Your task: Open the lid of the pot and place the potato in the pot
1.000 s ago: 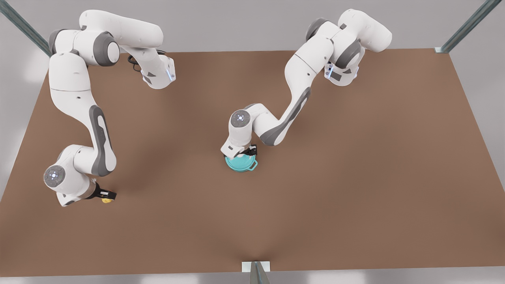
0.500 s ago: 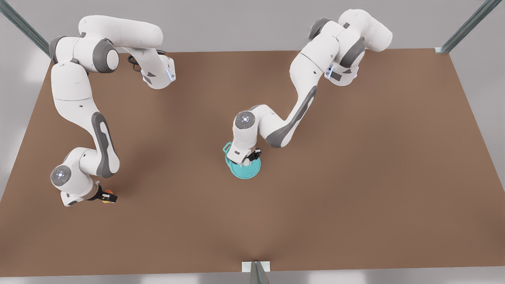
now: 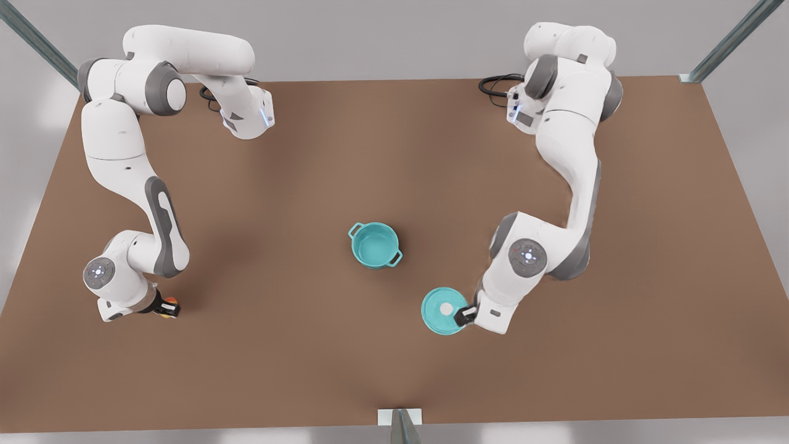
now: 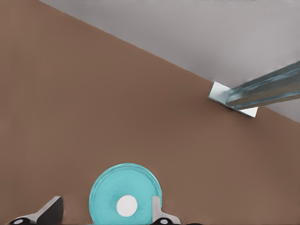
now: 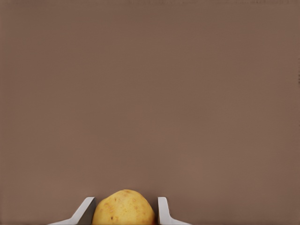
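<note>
The teal pot (image 3: 375, 245) stands uncovered at the table's middle, its inside bare. The pot lid (image 3: 442, 310) (image 4: 125, 197), a teal disc with a white knob, lies flat on the table toward the front view's right of the pot. My left gripper (image 3: 465, 316) (image 4: 104, 213) hovers low at the lid's edge, open, its fingers wide to either side of the disc. On the front view's far left, my right gripper (image 3: 165, 306) (image 5: 124, 211) is shut on the yellow potato (image 3: 171, 303) (image 5: 123, 207), down at the table surface.
The brown table (image 3: 394, 154) is bare around the pot. A metal post with a white bracket (image 3: 400, 419) (image 4: 233, 100) stands at the near edge. Frame bars cross the far corners.
My left arm swung the lid off the pot, carried it toward the front view's right and near edge, and let it go on the table. My right gripper stayed at the potato.
</note>
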### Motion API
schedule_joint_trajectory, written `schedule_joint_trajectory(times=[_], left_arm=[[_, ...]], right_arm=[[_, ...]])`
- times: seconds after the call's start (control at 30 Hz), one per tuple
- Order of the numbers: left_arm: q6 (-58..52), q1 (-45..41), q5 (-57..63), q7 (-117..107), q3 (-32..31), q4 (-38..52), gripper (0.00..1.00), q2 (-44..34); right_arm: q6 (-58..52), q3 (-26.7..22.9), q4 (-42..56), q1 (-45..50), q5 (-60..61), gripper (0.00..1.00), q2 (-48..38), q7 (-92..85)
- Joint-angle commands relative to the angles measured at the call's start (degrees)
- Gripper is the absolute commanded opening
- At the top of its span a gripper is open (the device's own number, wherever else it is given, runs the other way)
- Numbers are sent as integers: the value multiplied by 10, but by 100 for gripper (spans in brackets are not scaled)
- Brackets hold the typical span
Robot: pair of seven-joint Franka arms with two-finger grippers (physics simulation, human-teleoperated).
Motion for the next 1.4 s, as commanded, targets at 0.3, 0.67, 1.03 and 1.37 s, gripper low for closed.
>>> schedule_joint_trajectory(times=[0.3,0.67,1.03,1.37], left_arm=[[-61,88,-51,428,16,-433,100,-380],[-71,86,-51,427,15,-434,100,-381],[-74,83,-51,419,13,-434,100,-390],[-75,82,-48,420,12,-430,100,-404]], right_arm=[[-14,0,0,-1,1,54,-10,0],[-106,29,0,5,3,53,-74,71],[-142,54,0,83,55,53,-107,224],[-179,52,2,259,107,52,-154,437]])
